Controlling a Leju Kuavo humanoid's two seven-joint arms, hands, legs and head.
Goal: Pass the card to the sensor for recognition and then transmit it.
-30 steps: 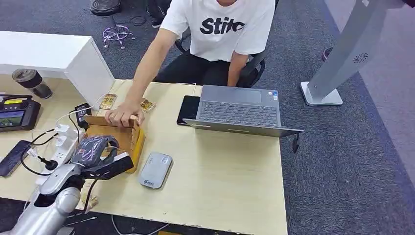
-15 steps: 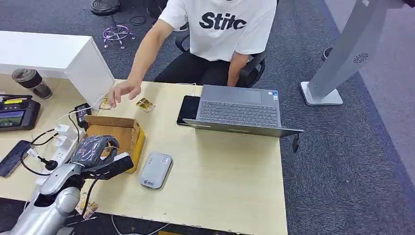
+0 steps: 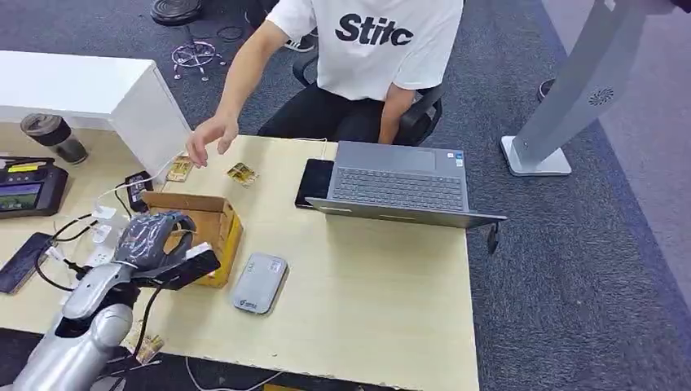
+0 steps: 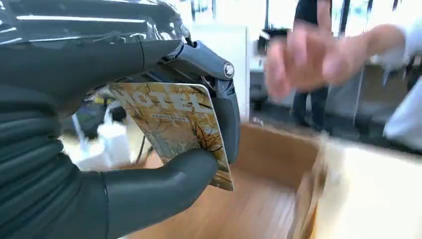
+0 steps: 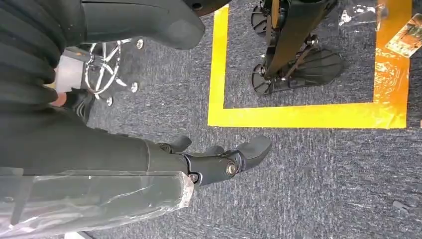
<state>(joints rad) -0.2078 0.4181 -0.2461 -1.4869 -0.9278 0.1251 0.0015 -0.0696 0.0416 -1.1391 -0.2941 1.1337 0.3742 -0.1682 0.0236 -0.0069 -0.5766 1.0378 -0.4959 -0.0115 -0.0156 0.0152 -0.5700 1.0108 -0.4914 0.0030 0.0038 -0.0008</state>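
Note:
My left hand (image 3: pixel 155 240) hovers over the wooden box (image 3: pixel 222 221) at the table's left. It pinches a yellow patterned card (image 4: pixel 174 124) between thumb and fingers (image 4: pixel 226 119), above the box's inside. The grey sensor pad (image 3: pixel 257 283) lies flat on the table just to the right of the box, apart from the hand. Two similar cards (image 3: pixel 242 174) lie behind the box, near a person's hand (image 3: pixel 210 137) held above the table. My right hand (image 5: pixel 219 162) hangs over the carpet with its fingers apart, holding nothing.
An open laptop (image 3: pixel 399 183) with a dark phone (image 3: pixel 314 181) beside it stands at the back right. A power strip with cables (image 3: pixel 102 236), a phone (image 3: pixel 20 262) and a white cabinet (image 3: pixel 106 94) crowd the left. A seated person faces me across the table.
The person's hand has left the box's rear edge and lifted back toward the loose cards. My left hand has risen slightly with the card.

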